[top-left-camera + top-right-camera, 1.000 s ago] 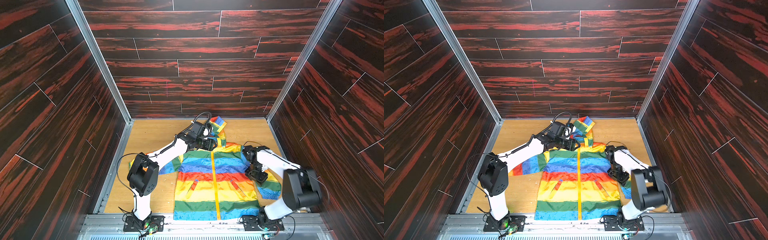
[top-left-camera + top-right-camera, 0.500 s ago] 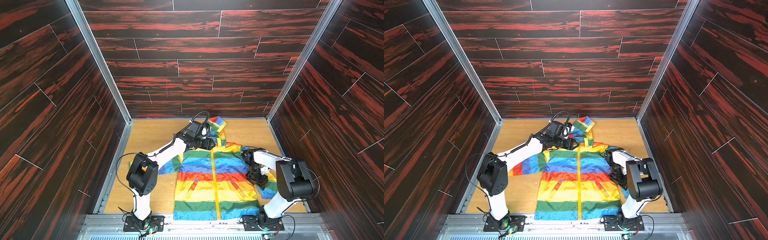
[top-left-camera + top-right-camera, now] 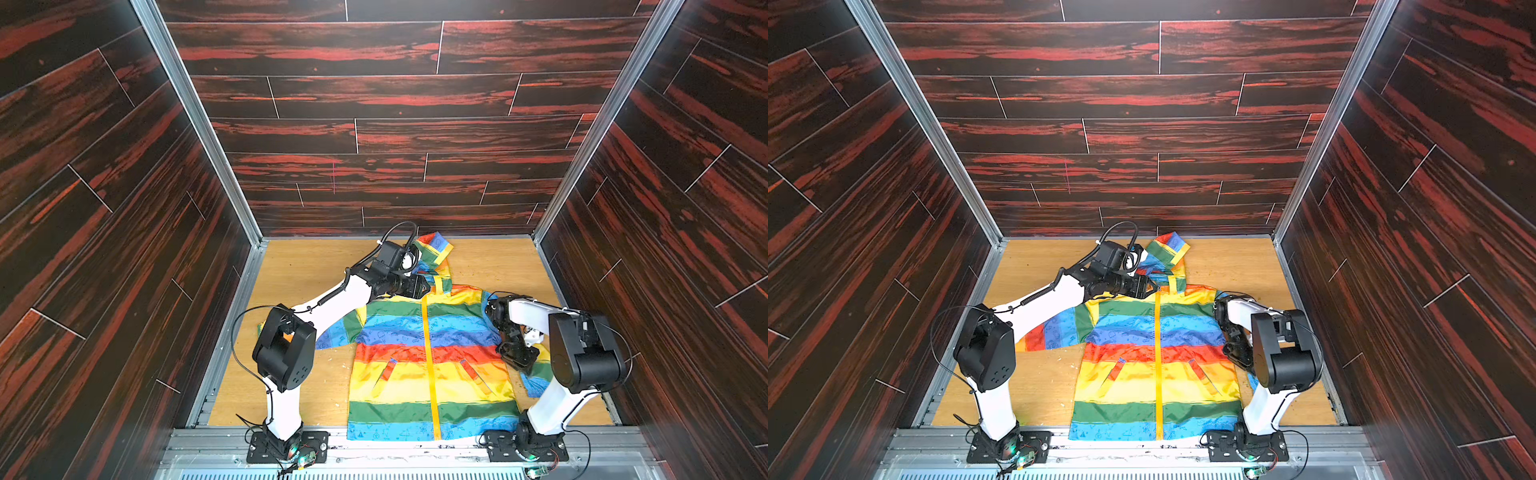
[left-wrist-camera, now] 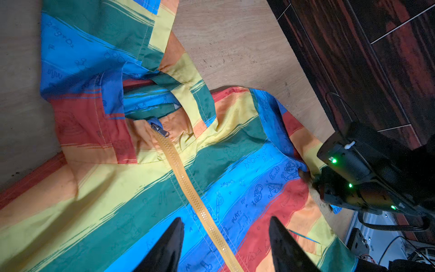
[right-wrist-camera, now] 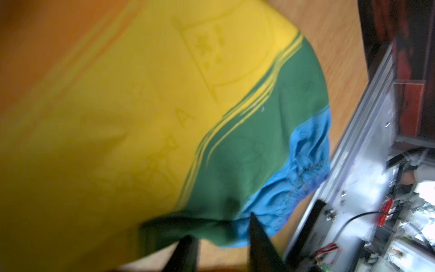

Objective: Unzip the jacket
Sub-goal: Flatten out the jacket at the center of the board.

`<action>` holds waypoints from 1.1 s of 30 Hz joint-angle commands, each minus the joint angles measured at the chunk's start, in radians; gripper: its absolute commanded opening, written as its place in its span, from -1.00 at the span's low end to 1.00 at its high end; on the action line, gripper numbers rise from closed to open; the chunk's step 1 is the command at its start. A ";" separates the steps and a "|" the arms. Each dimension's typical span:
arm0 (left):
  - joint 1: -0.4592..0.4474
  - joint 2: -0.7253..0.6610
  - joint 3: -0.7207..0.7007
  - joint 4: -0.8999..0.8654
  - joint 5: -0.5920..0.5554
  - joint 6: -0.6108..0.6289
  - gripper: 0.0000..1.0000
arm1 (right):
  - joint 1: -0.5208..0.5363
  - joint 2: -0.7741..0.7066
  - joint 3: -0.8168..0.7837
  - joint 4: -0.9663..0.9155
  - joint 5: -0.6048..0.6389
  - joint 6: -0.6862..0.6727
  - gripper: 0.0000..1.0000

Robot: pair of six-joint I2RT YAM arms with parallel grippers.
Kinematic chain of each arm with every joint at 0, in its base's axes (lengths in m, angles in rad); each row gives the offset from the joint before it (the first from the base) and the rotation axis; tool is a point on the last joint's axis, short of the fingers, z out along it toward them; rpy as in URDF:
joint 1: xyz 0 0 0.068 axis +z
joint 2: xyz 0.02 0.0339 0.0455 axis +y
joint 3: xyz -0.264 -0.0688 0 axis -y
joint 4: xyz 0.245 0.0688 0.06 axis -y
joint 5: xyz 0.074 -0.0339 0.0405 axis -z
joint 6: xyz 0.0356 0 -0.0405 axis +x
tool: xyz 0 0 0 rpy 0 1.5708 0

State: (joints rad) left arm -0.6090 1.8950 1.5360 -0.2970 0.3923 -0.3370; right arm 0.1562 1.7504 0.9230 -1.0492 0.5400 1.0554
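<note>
1. Left wrist view: the left gripper (image 4: 224, 237) is open. Its two black fingers (image 4: 169, 245) are spread wide above the chest of the jacket (image 4: 117, 200), and nothing is clamped between them.
2. The yellow zipper (image 4: 188, 188) runs between those fingers in the same view. It is closed along all of its visible length, and its metal slider (image 4: 160, 130) sits at the collar, well away from the fingertips.
3. In both top views the jacket (image 3: 432, 365) (image 3: 1158, 365) lies front up and flat on the wooden worktop (image 3: 307, 270), with the hem at the near edge by the arm bases and the hood (image 3: 434, 249) pointing to the back wall (image 3: 374, 124).
4. The left arm reaches across one shoulder, which puts the left gripper (image 3: 422, 286) (image 3: 1148, 286) over the top of the zipper (image 3: 428, 353), just below the hood.
5. The right gripper (image 3: 519, 359) (image 3: 1239, 357) points down at the sleeve (image 3: 540, 374) on its own side, beside the jacket's body.
6. In the right wrist view, which is blurred, the right gripper (image 5: 220, 226) has its fingers (image 5: 257, 237) apart, though closer together than the left pair. Bare worktop shows in the gap.
7. The green edge of that sleeve (image 5: 247, 141) lies at the fingertips, but the blur hides whether either finger touches it.
8. Two slanted pockets (image 3: 388, 370) (image 3: 469, 370) flank the zipper low on the front.
</note>
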 commanded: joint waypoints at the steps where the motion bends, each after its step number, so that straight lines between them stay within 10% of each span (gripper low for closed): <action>1: 0.010 -0.056 -0.007 0.002 0.006 0.004 0.18 | -0.007 0.015 0.017 0.006 0.031 0.003 -0.67; 4: 0.017 -0.066 0.002 -0.028 -0.023 0.015 0.17 | -0.015 -0.013 0.042 -0.016 0.048 0.003 -1.00; 13: 0.023 -0.119 0.018 -0.119 -0.087 0.058 0.17 | -0.156 -0.118 0.199 -0.063 0.111 -0.106 -1.00; 26: 0.023 -0.138 0.082 -0.223 -0.090 0.058 0.16 | -0.433 0.138 0.488 -0.018 0.247 -0.246 -1.00; 33: 0.022 -0.130 0.102 -0.237 -0.093 0.049 0.16 | -0.511 0.313 0.683 -0.055 0.355 -0.265 -0.28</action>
State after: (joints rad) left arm -0.5892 1.8015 1.5997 -0.5049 0.3050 -0.2955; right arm -0.3344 1.9984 1.5459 -1.0534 0.8124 0.7959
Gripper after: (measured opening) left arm 0.578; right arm 0.343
